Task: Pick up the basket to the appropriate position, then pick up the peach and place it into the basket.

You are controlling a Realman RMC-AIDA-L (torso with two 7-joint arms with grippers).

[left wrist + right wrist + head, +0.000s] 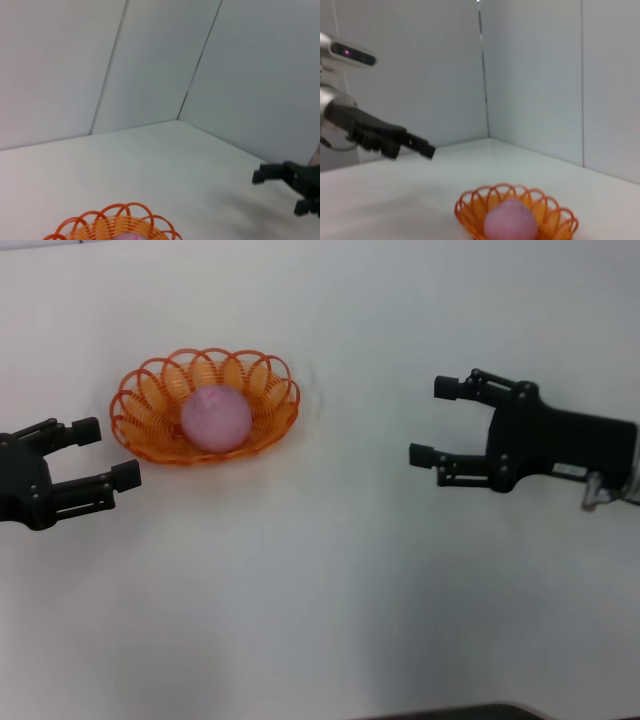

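Tabletop (330, 620), white and plain, takes up nearly the whole head view, with pale wall panels (535, 75) rising behind it in both wrist views. On it, toward the robot's left and a little away from the body, sits the basket (140, 410), an oval of orange looped wire with a scalloped rim, resting flat. The right gripper (440, 422) hovers well apart from the basket on the robot's right side, its two fingers spread wide and holding nothing; the left wrist view catches it as a dark shape at the far edge of the table. The left gripper (106, 453) sits just beside the basket's near-left rim, not touching it, its fingers likewise apart and empty; the right wrist view shows it reaching in above the table beyond the basket. Smallest of all, the peach (215, 419), a matte pink ball, lies inside the basket at its middle, cradled by the wire walls, and the right wrist view confirms it is seated below the rim. Judged from this layout, both parts of the task look complete: the basket is placed and the fruit is in it. What remains appears to be only drawing both arms clear, which calls for keeping the left fingers off the light wire rim so the basket is not nudged.
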